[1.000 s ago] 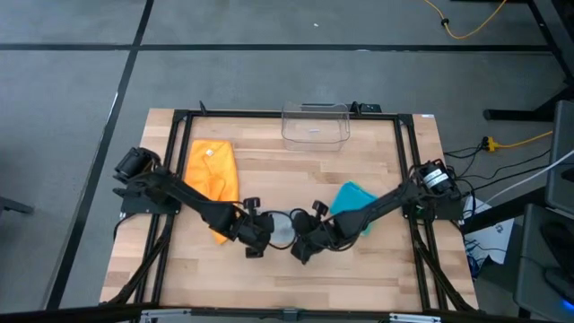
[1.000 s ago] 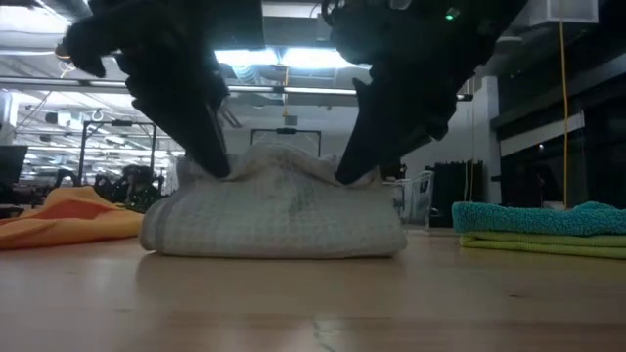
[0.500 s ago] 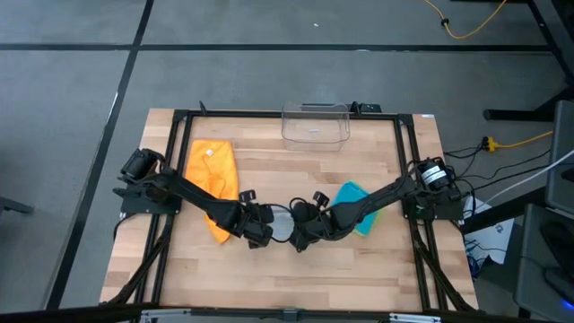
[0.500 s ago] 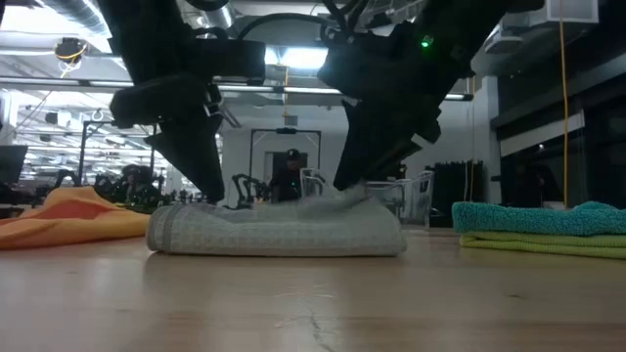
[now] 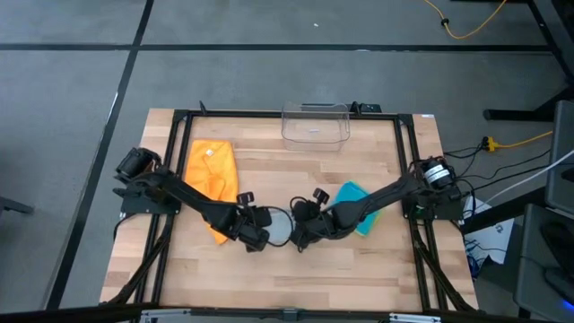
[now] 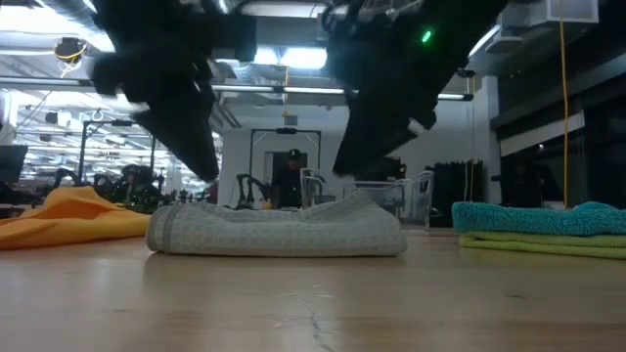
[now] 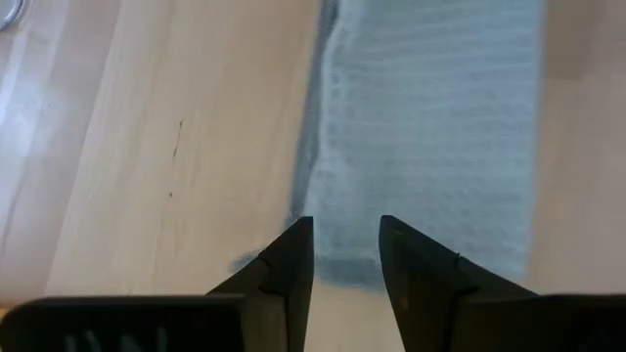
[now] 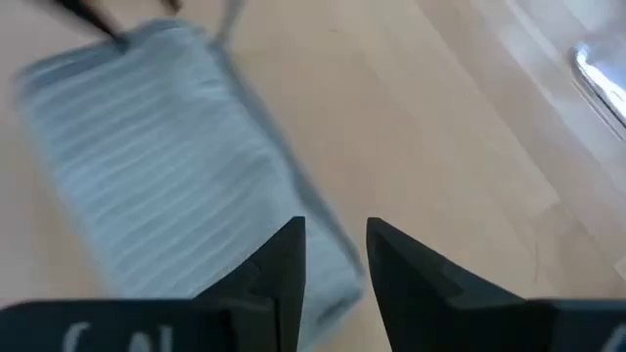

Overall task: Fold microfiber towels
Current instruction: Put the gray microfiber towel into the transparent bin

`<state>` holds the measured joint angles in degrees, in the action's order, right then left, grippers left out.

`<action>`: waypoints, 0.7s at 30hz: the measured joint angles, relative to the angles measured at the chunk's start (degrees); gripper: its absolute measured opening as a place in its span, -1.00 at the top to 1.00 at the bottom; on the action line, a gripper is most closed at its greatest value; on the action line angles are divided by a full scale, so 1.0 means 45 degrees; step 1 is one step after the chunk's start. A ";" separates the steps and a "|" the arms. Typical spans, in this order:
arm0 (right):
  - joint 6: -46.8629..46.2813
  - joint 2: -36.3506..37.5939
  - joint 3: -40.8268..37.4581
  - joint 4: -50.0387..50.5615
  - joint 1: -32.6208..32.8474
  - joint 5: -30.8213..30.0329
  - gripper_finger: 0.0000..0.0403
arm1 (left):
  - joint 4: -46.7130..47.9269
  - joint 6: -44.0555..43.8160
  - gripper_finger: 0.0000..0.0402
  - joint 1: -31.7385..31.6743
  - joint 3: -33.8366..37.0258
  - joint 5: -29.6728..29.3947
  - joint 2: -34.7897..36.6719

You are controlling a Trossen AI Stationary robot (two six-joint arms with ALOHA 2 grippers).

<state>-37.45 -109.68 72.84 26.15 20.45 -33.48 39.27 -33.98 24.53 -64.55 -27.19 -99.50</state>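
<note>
A light grey towel [image 6: 277,230], folded into a flat pad, lies on the wooden table [image 5: 269,278] at its middle [image 5: 280,226]. My left gripper [image 6: 207,171] hovers open just above the pad's left end [image 7: 430,127]. My right gripper [image 6: 344,168] hovers open just above its right end [image 8: 156,156]. Neither touches it. An orange towel [image 5: 213,170] lies crumpled at the left. A folded teal towel [image 6: 543,217] rests on a folded lime green one [image 6: 543,244] at the right.
A clear plastic bin [image 5: 315,124] stands at the middle of the table's far edge. A black frame [image 5: 175,179] runs along the table's sides. Bare wood lies in front of the grey towel toward the near edge.
Both grippers have let go of the grey towel's top and stayed at about the same height. The towel's middle, bunched up between them a second ago, has sunk down, and the pad now lies flat.
</note>
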 joint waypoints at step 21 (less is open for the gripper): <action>0.0127 0.1447 0.0015 0.0351 0.2005 0.2145 0.49 | 0.1003 -0.1103 0.44 0.1987 -0.0875 -0.0092 0.0267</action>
<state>-36.87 -103.17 72.90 27.73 29.48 -23.83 43.79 -38.94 33.47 -68.49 -27.60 -98.30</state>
